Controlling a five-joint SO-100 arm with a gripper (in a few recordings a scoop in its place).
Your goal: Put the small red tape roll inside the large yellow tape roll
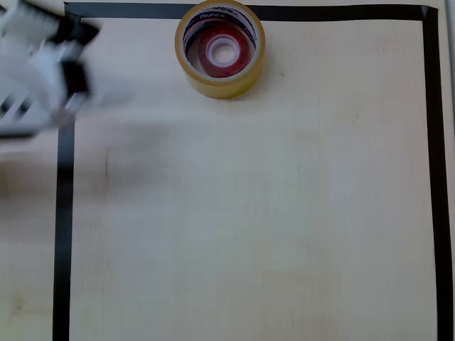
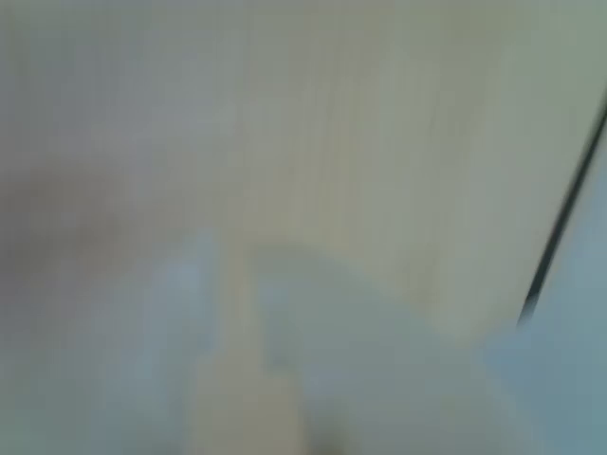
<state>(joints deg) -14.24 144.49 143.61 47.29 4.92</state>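
Tool [image 2: 237, 313]: in the wrist view we see two pale, blurred fingers with a narrow line between them; we cannot tell whether they are apart or together. In the overhead view the white arm smears across the left edge of the frame.
Worktop [image 1: 249, 213]: pale wood grain, bare beneath the tool; a black tape border [image 1: 64, 213] frames it, and one edge of that border runs to the right of the tool in the wrist view.
Small red tape roll [image 1: 223, 51]: well away from the tool, lying flat inside the large yellow tape roll [image 1: 221, 50], white core upward.
Task status: we judge the placement complete.
Risk: we judge that a sweep of the arm toward the far rolls could knock the yellow ring and spill the red one; the blur suggests fast motion, which would cause this.
Writing: dark lettering on the yellow roll's inner core, beginning "Tape", we think; the rest is too small to read.
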